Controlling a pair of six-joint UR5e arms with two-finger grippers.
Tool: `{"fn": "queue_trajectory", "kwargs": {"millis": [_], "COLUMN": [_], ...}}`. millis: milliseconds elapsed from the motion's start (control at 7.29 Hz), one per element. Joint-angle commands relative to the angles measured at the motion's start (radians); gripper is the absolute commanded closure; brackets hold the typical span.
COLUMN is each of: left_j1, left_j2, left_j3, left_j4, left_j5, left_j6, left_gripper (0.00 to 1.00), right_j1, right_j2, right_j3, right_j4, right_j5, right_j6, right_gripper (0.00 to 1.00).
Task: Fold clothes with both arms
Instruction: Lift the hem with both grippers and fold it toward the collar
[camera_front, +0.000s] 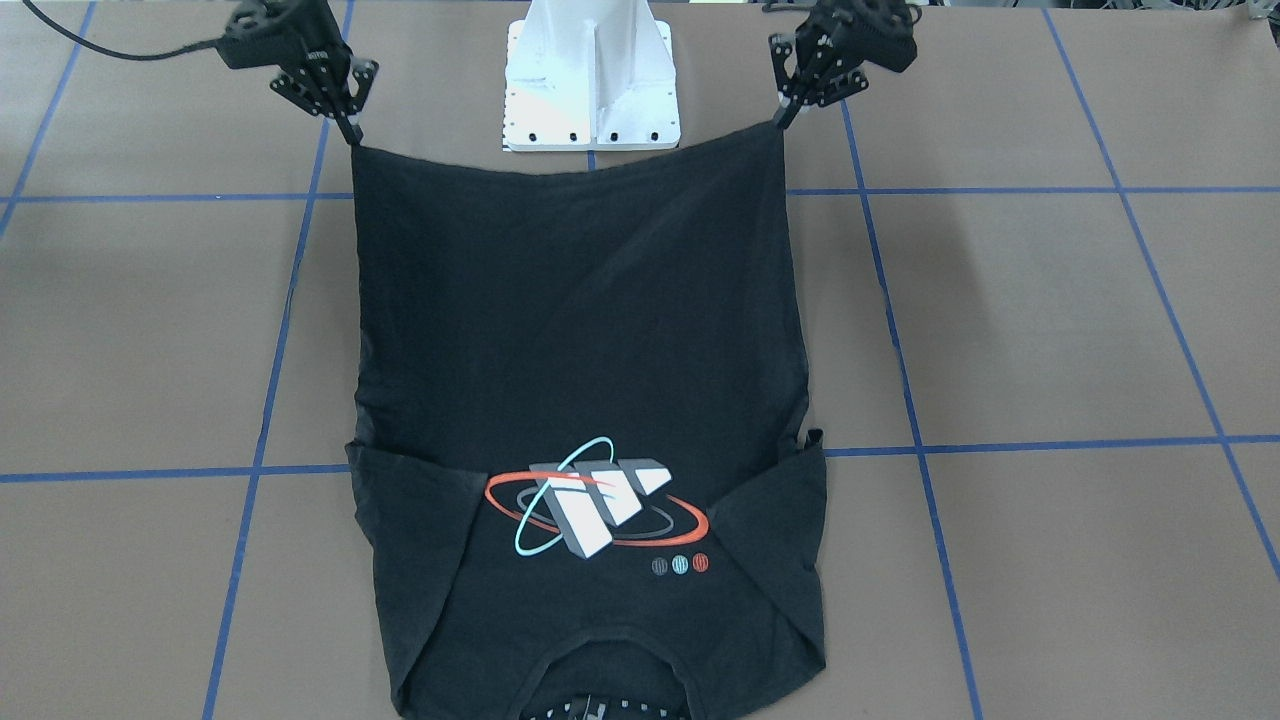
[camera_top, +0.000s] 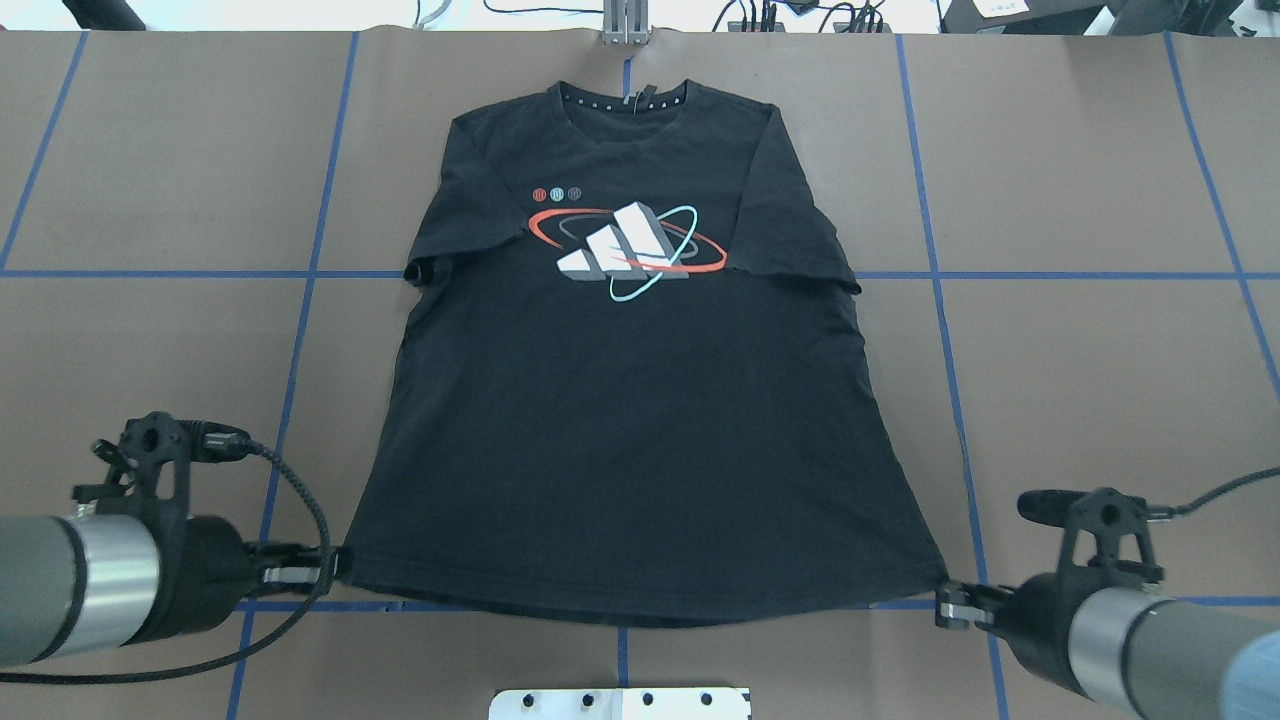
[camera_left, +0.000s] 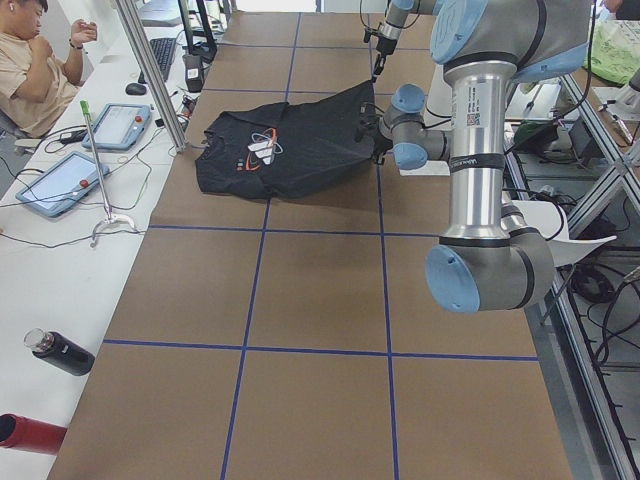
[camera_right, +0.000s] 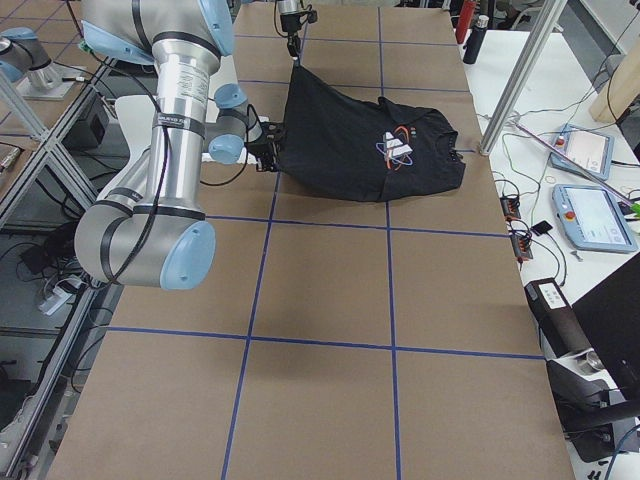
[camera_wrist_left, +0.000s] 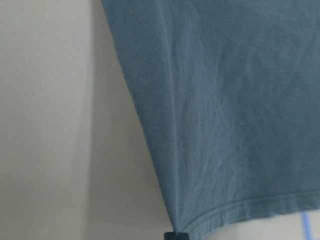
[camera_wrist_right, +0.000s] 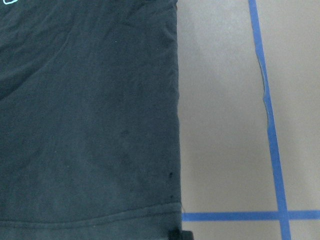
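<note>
White pedestal base (camera_top: 620, 703) sits at the table's (camera_top: 1100, 380) robot edge and serves as the reference.

The left arm (camera_top: 90, 590) comes in on the base's left and the right arm (camera_top: 1150, 640) on its right, both low and reaching forward. The left gripper (camera_top: 335, 565) is clenched on the left hem corner of the black T-shirt (camera_top: 640, 420), just ahead of the base and off to its left. The left wrist view shows one fingertip (camera_wrist_left: 170, 235) right at that corner. The right gripper (camera_top: 945, 600) is pinched on the right hem corner, mirrored on the base's right, with its fingertip (camera_wrist_right: 180, 234) at the corner seam.

The hem (camera_front: 590, 165) is lifted off the table directly in front of the base. It is stretched between the two grippers and sags slightly in the middle. From there the shirt body slopes down away from the base, front side up.

Farther from the base, the chest lies flat on the table with the orbit-ring logo (camera_top: 628, 250). The three dots (camera_top: 556, 193) sit just beyond it, toward the left. Both sleeves (camera_top: 455, 215) are folded in over the body. The collar (camera_top: 620, 97) is the farthest part from the base, near the opposite table edge.

Blue tape lines (camera_top: 300, 330) grid the brown surface. An operator (camera_left: 30, 60) sits at the bench across the table from the base.
</note>
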Motion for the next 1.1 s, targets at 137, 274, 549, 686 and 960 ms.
{"fn": "queue_trajectory", "kwargs": {"millis": [137, 274, 549, 686, 960], "left_j1": [0.038, 0.036, -0.016, -0.084, -0.212], "left_j2": [0.002, -0.013, -0.115, -0.192, -0.268], "left_j3": [-0.083, -0.048, 0.119, 0.205, 0.261], "left_j4": [0.09, 0.09, 0.09, 0.09, 0.09], "left_j5": [-0.053, -0.045, 0.014, 0.019, 0.054], "left_j6": [-0.002, -0.002, 0.003, 0.007, 0.029], "left_gripper": [1.0, 1.0, 1.0, 1.0, 1.0], "right_j1": [-0.035, 0.02, 0.18, 0.248, 0.389], "right_j2": [-0.027, -0.018, 0.093, 0.18, 0.32], "right_j3": [0.132, 0.12, 0.002, -0.087, -0.222], "right_j4": [0.0, -0.001, -0.001, -0.001, -0.003], "right_j5": [0.089, 0.086, 0.1, 0.1, 0.106], "right_j6": [-0.003, -0.008, -0.028, -0.029, -0.032], "right_gripper": [1.0, 1.0, 1.0, 1.0, 1.0]}}
